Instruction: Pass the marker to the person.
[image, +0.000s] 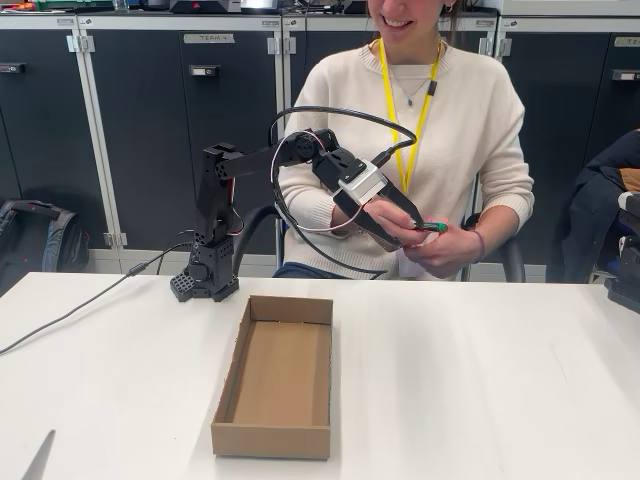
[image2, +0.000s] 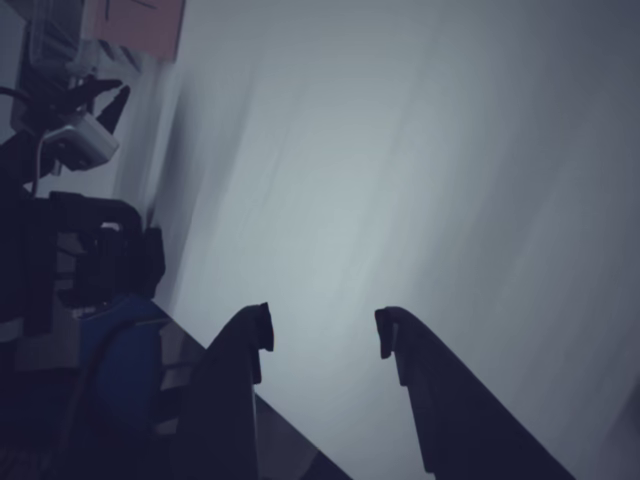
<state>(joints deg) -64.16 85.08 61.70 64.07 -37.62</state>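
The arm is raised off the white table (image: 480, 380) and reaches toward the person (image: 450, 120) seated behind it. The gripper (image: 405, 228) sits against the person's cupped hand (image: 445, 245), placed to receive the handover. The marker (image: 432, 227) shows its green end between the person's fingers, just beside the fingertips. In the wrist view the gripper (image2: 322, 335) stands parted with nothing between its pads. Judgement: the marker appears already released into the hand, though the contact point is partly hidden. An open cardboard box (image: 275, 375) lies below, unused.
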